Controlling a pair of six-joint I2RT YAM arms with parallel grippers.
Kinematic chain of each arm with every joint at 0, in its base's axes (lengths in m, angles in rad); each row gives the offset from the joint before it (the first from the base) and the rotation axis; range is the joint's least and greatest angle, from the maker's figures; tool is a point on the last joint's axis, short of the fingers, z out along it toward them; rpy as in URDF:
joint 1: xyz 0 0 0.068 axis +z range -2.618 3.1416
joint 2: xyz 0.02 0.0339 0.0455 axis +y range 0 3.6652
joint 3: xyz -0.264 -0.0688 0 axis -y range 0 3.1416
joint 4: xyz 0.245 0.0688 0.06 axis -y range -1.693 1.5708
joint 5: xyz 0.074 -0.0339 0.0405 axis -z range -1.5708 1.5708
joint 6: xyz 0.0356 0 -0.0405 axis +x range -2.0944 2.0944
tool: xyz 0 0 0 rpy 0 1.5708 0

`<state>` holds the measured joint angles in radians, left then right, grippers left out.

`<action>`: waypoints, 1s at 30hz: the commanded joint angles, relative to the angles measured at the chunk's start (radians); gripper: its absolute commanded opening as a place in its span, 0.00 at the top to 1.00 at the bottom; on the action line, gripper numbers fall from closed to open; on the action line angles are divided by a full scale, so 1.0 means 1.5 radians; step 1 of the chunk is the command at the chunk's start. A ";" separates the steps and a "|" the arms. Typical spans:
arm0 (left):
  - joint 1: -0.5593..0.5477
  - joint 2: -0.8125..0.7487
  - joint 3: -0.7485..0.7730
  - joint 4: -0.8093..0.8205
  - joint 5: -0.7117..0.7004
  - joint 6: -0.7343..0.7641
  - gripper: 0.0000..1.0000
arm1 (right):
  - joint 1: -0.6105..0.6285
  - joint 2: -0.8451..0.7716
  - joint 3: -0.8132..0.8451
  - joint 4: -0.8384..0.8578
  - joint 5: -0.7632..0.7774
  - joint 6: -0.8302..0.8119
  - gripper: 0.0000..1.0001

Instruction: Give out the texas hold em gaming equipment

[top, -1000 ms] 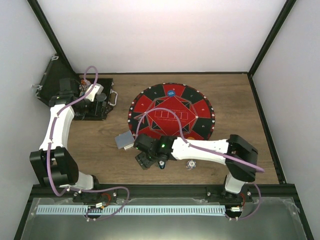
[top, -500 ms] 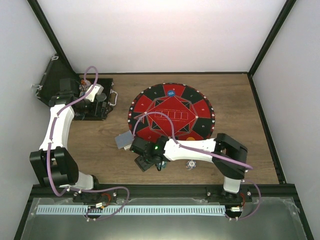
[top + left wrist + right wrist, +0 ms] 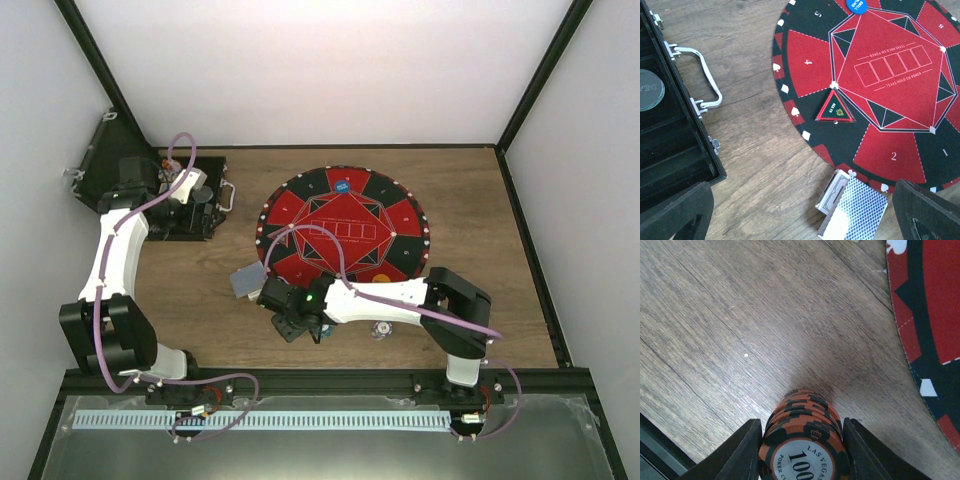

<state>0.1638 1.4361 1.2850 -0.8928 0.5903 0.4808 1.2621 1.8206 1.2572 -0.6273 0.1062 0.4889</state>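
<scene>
As the right tool [image 3: 801, 426] closes in from wide, one brown chip stack [image 3: 802, 452], near the worktop's [image 3: 730, 310] front edge beside the round mat [image 3: 935, 310], becomes clenched: likely ready for lifting. Left tool [image 3: 800, 212]: released.

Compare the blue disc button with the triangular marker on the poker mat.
Shape: the blue disc button is round; the triangular marker has three sides.
Colour: the button is blue with white lettering; the marker is green with a red border.
Place: the button lies on the far side of the mat; the marker lies on its left side, beside segment 4.
Both lie flat on the mat.
</scene>
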 commanded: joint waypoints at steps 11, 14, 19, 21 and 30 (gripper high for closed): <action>0.003 -0.023 0.003 0.000 0.005 0.004 0.00 | 0.007 -0.009 0.053 -0.037 0.042 -0.003 0.82; 0.003 -0.024 0.005 0.000 0.005 0.004 0.00 | -0.009 -0.018 0.085 -0.061 0.045 -0.009 0.85; 0.003 -0.025 0.008 0.001 0.004 0.001 0.00 | -0.069 -0.023 0.130 -0.073 0.039 -0.035 0.89; 0.003 -0.024 0.007 0.001 0.004 0.001 0.00 | -0.102 -0.009 0.152 -0.075 0.040 -0.053 0.89; 0.003 -0.026 0.013 0.007 0.003 -0.009 0.00 | -0.225 0.109 0.255 -0.035 0.030 -0.137 0.89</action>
<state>0.1638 1.4200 1.2850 -0.8921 0.5877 0.4747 0.9722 1.9026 1.5776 -0.6975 0.1505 0.3534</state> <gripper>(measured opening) 0.999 0.425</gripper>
